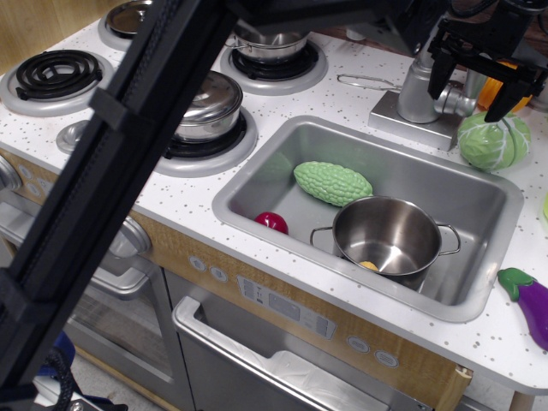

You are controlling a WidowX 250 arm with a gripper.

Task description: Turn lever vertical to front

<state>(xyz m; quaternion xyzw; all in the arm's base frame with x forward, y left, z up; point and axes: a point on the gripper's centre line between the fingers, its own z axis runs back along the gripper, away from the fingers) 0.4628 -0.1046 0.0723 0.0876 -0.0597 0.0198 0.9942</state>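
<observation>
Black tool (pixel 479 88) wide apart over the lever (pixel 455 102), green cabbage (pixel 492 141) just beside, sink (pixel 257 175) below.

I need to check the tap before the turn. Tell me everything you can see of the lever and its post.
The lever is a short silver-grey bar standing upright from a hub on the side of a grey cylindrical post. The post stands upright on a square grey base at the sink's back rim. The metal looks matte. The black gripper hangs open right above it, fingers straddling the lever's area; whether they touch it cannot be told.
</observation>
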